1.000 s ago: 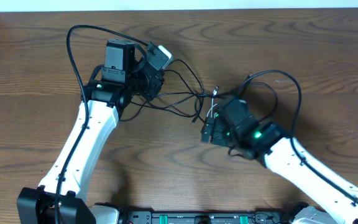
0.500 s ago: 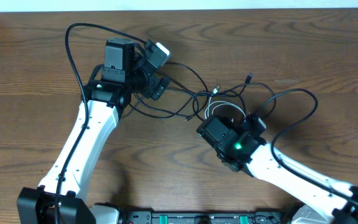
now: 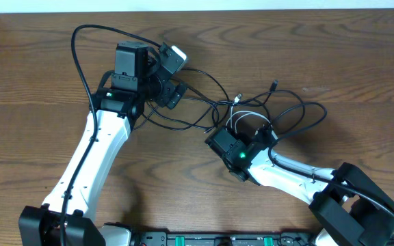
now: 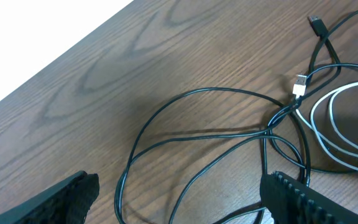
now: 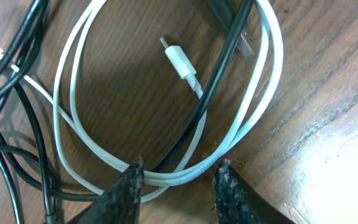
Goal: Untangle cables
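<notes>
Left wrist view: left gripper wide open, fingers at the two lower corners, holding nothing; only bare table and slack black loops of the cables lying flat between them. Further right there, black cords crossing in a knot, a silver plug just above it, the white cable curving beside. Overhead: same tangle spread on the wood between left arm and right arm, white loop at its middle just beside the right arm's tip, black arcs running on rightward, a free plug at the upper right. Right wrist view: right gripper partly closed, two white strands and one black cord passing between the fingers, strands touching the finger on the picture's left; pinched or merely straddled, cannot tell. White plug loose on the table inside the white loop.
</notes>
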Controlling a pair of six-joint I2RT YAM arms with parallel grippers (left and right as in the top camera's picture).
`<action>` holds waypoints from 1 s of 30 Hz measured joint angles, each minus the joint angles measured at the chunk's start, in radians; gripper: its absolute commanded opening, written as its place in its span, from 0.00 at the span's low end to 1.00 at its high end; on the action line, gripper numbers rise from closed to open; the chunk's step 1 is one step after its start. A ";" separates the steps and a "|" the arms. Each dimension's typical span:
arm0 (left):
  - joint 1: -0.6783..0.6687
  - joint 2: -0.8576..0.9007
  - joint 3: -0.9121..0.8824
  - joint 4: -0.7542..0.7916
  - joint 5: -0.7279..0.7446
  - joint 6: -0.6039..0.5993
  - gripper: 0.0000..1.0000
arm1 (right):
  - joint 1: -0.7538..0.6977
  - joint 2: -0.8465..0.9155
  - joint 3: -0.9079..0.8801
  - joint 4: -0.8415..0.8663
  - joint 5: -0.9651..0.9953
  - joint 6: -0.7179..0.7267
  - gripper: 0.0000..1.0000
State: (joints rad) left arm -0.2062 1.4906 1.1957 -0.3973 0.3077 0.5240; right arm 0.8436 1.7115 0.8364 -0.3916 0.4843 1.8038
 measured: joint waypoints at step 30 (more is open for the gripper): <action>0.000 0.000 0.000 -0.013 0.000 0.000 0.89 | -0.049 -0.229 0.050 -0.244 0.077 -0.029 0.87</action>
State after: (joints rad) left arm -0.2062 1.4906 1.1957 -0.4099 0.3077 0.5240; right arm 0.7948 1.4826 0.8860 -0.6357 0.5613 1.7744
